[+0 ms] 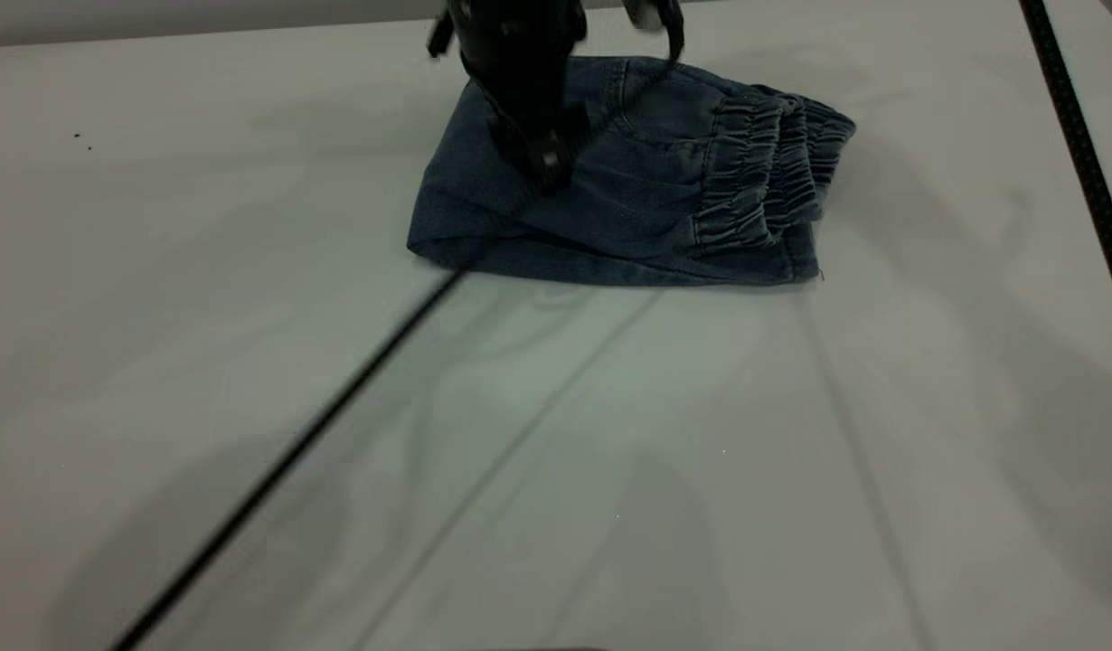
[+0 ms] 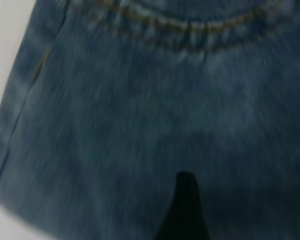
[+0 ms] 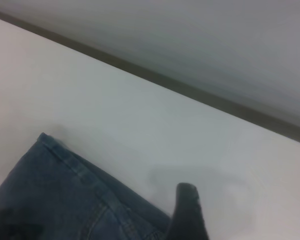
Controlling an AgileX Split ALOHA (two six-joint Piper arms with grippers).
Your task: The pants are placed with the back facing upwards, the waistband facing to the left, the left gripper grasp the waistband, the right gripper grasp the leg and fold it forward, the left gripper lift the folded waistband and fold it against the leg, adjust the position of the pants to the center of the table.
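1. Nearest the ext. cam lay bare table (image 1: 556, 470), crossed by a black cable (image 1: 285, 461) running diagonally up to the pants (image 1: 628, 208).
2. Pants sat folded at the table's far side; waistband (image 1: 764, 181) bunched at their right end.
3. Left gripper (image 1: 542, 158) pressed down on the pants' left half; grip state couldn't be told.
4. Only the left wrist cam showed denim (image 2: 140, 125) close up w/ orange stitching (image 2: 190, 30); one finger (image 2: 185, 210) over it.
5. Right gripper (image 1: 651, 18) hovered just beyond the pants; its cam showed a finger (image 3: 187, 215), pants corner (image 3: 65, 200), table edge. Opening unclear.
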